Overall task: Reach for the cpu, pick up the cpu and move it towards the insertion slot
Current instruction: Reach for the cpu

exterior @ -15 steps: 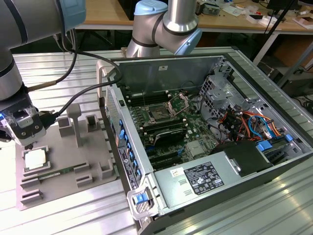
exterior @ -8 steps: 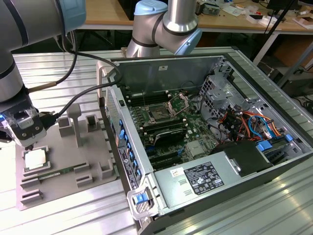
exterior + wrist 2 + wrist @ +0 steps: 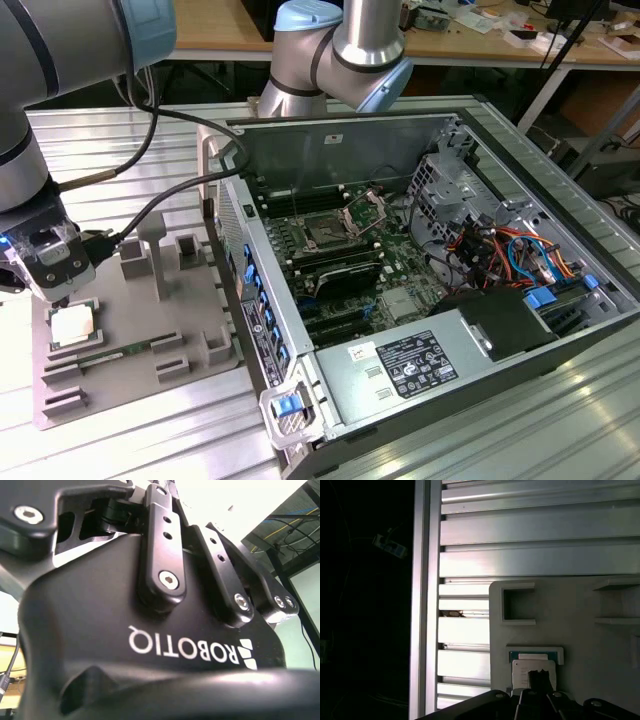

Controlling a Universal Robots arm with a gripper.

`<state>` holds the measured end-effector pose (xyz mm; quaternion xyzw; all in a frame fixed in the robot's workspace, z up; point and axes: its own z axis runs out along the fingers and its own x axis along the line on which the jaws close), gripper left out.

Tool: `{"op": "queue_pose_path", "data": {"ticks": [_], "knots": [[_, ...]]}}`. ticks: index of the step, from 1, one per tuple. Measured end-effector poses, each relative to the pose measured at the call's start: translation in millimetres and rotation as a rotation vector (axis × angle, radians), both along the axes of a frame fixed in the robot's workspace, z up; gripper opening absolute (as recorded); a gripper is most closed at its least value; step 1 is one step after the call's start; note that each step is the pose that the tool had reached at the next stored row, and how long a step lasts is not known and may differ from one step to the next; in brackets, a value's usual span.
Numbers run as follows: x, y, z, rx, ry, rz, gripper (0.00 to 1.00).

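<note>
Most of the task is left to do, as I judge it: only the reach looks nearly finished. In the exterior view the black gripper [image 3: 62, 297] on the grey robot arm hangs just above the cpu [image 3: 74, 326], a small flat square chip with a pale metal top. The chip lies in its recess by the left edge of the flat grey plastic tray [image 3: 120, 378], on that view's left. In the first wrist view the chip [image 3: 532, 669] sits right under the tool's dark tip, seated on the tray [image 3: 580, 645], so it is not lifted. The gripper is closed, but whether it touches the chip, I cannot tell. The insertion slot [image 3: 325, 232], a dark square socket in a silver frame with its hinged metal bracket [image 3: 368, 205] raised, lies well apart on the green board inside the open grey computer case [image 3: 340, 150]. Between chip and socket stand the tray's grey upright posts [image 3: 150, 255] and the case's side wall with blue clips [image 3: 252, 290]. Long black memory slots [image 3: 345, 275], orange and blue cables [image 3: 500, 250] and a silver power supply box [image 3: 410, 365] crowd the socket's surroundings. Everything rests on a ribbed aluminium table [image 3: 130, 445].
</note>
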<state>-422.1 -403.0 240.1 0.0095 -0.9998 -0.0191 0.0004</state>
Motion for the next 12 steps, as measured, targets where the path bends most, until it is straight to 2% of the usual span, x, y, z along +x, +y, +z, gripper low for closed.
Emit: {"op": "queue_pose_path", "data": {"ticks": [12], "knots": [[0.0, 0.0, -3.8, 0.0000, 0.0000, 0.000, 0.11]]}}
